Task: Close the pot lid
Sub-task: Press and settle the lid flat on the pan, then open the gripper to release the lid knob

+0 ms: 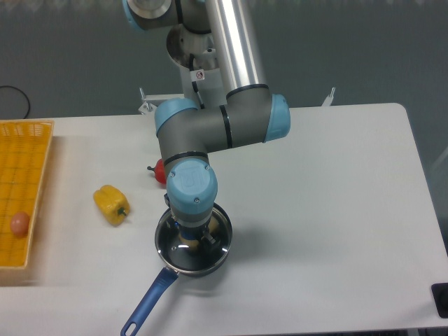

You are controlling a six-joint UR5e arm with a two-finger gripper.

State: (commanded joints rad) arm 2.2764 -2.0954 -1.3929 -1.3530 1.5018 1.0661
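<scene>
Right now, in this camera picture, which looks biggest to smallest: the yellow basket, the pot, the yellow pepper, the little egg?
1. Yellow basket, though cut off by the picture's edge.
2. Pot, counting its blue handle.
3. Yellow pepper.
4. Egg, lying in the basket.

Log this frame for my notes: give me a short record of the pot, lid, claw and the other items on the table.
pot: on table, blue handle toward the near-left
lid: glass, lying over the pot
claw: above the lid's centre, grip state unclear
yellow pepper: left of pot
red item: behind the arm
yellow basket: far left, holding a small egg-like item
</scene>
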